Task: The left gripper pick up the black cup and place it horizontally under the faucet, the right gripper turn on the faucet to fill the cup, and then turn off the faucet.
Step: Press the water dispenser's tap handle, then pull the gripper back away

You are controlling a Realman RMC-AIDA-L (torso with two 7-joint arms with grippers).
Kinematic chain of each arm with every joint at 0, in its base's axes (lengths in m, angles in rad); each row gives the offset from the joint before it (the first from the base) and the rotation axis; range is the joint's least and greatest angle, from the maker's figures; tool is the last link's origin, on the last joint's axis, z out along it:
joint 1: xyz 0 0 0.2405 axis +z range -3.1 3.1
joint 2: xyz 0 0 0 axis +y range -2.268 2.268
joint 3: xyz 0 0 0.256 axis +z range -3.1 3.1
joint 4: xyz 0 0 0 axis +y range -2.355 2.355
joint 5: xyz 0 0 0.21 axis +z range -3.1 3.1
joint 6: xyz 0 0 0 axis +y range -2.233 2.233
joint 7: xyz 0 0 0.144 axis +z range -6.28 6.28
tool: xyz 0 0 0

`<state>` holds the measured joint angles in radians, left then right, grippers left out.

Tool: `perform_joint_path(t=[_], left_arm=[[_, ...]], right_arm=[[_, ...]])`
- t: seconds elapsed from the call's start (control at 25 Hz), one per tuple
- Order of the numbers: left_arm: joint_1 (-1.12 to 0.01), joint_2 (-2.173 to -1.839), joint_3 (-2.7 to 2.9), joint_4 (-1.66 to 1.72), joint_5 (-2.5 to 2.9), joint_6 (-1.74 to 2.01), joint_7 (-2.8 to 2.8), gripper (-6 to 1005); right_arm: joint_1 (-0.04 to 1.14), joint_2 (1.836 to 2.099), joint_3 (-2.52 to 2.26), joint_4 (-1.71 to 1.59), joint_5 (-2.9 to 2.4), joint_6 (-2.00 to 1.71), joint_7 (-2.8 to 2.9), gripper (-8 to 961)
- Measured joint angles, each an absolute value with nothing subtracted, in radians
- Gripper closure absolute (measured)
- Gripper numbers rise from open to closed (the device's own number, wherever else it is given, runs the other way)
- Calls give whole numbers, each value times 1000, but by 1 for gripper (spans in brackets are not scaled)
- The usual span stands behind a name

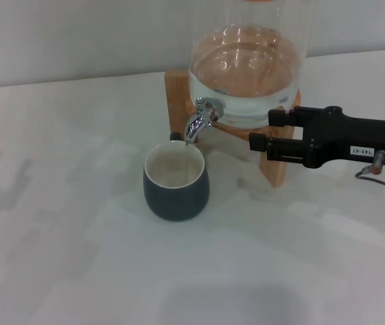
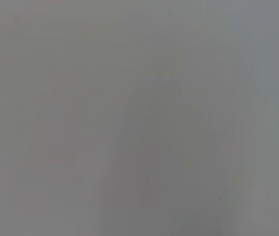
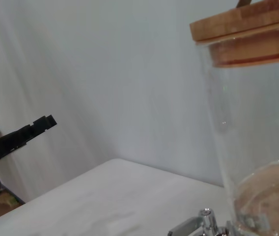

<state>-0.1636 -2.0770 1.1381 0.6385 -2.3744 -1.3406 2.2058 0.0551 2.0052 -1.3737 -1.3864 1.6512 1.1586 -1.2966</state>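
Note:
The black cup (image 1: 176, 181) stands upright on the white table, its mouth right below the spout of the chrome faucet (image 1: 200, 119). I see no water stream. The faucet sits on a clear glass dispenser jar (image 1: 247, 74) part full of water; its top also shows in the right wrist view (image 3: 203, 222). My right gripper (image 1: 264, 130) is open, level with the faucet and a short way to its right, in front of the wooden stand. A black ridged claw (image 3: 21, 135), my left gripper, shows far off in the right wrist view. The left wrist view shows only blank grey.
The jar rests on a wooden stand (image 1: 277, 166) and has a wooden lid (image 3: 242, 29). A pale wall runs behind the table (image 1: 77, 257). A cable (image 1: 382, 177) hangs by the right arm.

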Motion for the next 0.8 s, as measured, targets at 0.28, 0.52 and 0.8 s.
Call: perform_joint_path(t=[0.28, 0.52, 0.8], left_arm=[[-170, -2070, 1138, 640, -2374, -1335, 2200, 283], [-170, -2068, 1138, 641, -2372, -1328, 2199, 277], [-170, -2067, 1138, 644, -2371, -1324, 2198, 271]], right_arm=[[47, 2006, -1390, -1395, 1654, 1153, -1297, 262], [44, 2006, -1437, -1436, 1675, 1164, -1298, 262], [43, 2006, -1516, -1509, 1679, 1158, -1295, 262]])
